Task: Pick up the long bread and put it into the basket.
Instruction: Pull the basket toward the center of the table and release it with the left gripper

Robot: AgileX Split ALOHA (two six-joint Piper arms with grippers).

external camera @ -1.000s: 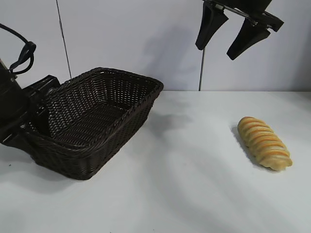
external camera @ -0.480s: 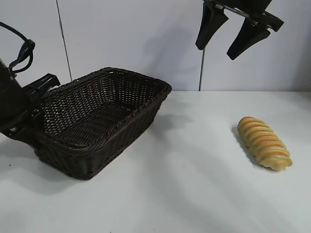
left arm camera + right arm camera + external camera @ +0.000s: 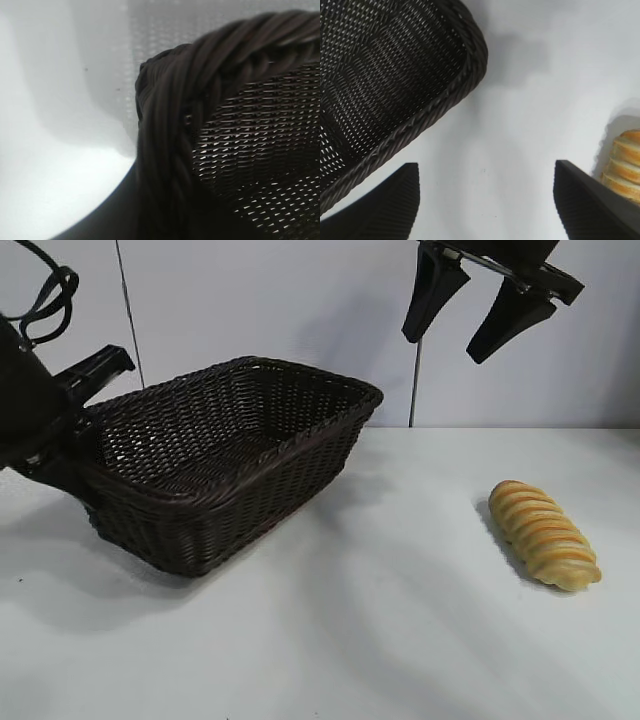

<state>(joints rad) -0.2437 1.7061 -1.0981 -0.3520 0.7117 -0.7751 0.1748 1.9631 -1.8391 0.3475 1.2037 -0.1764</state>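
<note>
The basket (image 3: pixel 300 375) is dark brown wicker and sits at the left of the table, tilted, with its left end raised. My left gripper (image 3: pixel 70 445) grips its left rim; the braided rim (image 3: pixel 165 150) fills the left wrist view and hides the fingers. The long bread (image 3: pixel 545 533) lies on the table at the right, golden with orange-brown stripes. My right gripper (image 3: pixel 443 348) hangs open and empty high above the table, between basket and bread. In the right wrist view its open gripper (image 3: pixel 486 167) is over bare table, with the basket's corner (image 3: pixel 395 60) and the bread's end (image 3: pixel 625 160) to either side.
The white table (image 3: pixel 380 640) stretches between the basket and the bread. A pale wall (image 3: pixel 250 300) with a vertical seam stands behind the table.
My left arm has carried the basket to the right and upward; its left end has risen and its right end has moved nearer the middle. The right gripper and the bread have not moved.
</note>
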